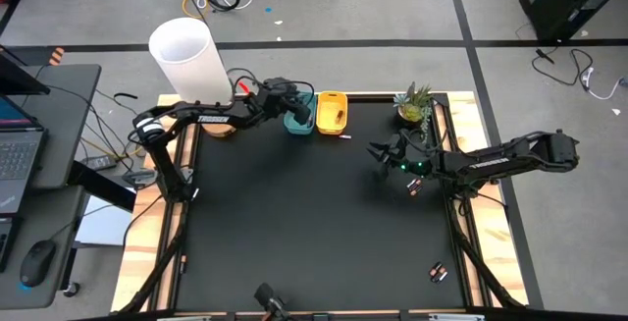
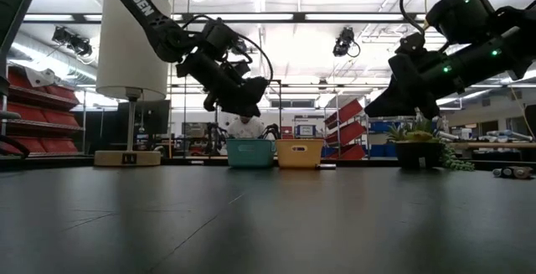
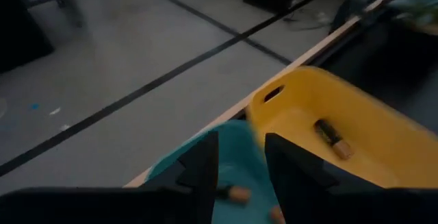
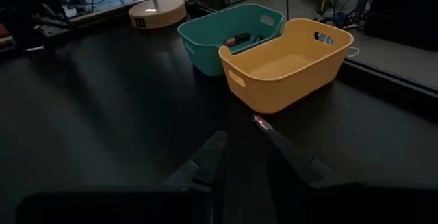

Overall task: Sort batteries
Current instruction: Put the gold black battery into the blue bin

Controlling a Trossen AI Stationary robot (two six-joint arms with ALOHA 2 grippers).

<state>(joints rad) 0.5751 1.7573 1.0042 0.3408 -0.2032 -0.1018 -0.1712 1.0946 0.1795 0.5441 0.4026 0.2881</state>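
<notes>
teal plastic bin (image 1: 298,121) and yellow plastic bin (image 1: 332,112) sit side by side at the far edge of the black desk (image 1: 314,223). the left claw (image 3: 239,166) hangs above the teal bin, its fingers parted a little and empty; small black batteries with copper ends lie below, two in the teal bin (image 3: 233,194), one in the yellow (image 3: 333,138). the right claw (image 4: 243,152) hovers near the desk's right edge, narrowly open and empty. two more batteries (image 1: 439,273) lie near the right front corner.

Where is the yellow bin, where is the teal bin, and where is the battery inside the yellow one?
yellow bin (image 4: 287,80): right wrist view, on its front outer wall.
teal bin (image 4: 205,42): right wrist view, on its outer side wall.
battery (image 3: 332,138): left wrist view, on the middle of its dark body, lying in the yellow bin.
</notes>
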